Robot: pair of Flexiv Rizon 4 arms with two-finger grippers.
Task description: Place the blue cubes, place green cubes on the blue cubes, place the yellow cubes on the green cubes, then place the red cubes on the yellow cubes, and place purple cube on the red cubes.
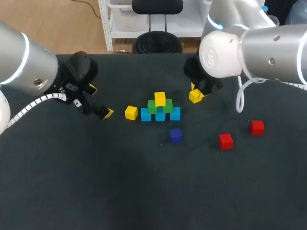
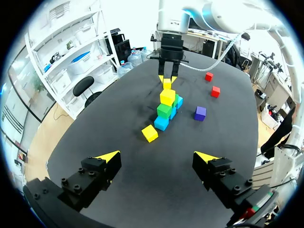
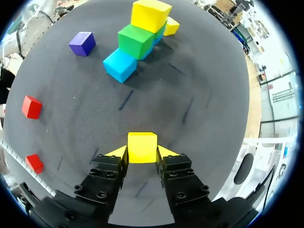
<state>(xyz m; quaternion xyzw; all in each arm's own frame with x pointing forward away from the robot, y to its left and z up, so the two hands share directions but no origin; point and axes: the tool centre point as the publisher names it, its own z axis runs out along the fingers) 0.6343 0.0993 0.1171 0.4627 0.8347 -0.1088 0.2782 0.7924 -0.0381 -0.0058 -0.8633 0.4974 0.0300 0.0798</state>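
Three blue cubes stand in a row at the table's middle, carrying two green cubes and one yellow cube on top. To the left of the stack lies a loose yellow cube. My right gripper is behind and to the right of the stack, low over the table. In the right wrist view the right gripper is shut on another yellow cube, with both fingers against its sides. My left gripper stands open and empty left of the loose cube. In the left wrist view the left gripper faces the stack.
A purple cube lies just in front of the stack. Two red cubes sit at the front right. The dark table is bare along its front and left.
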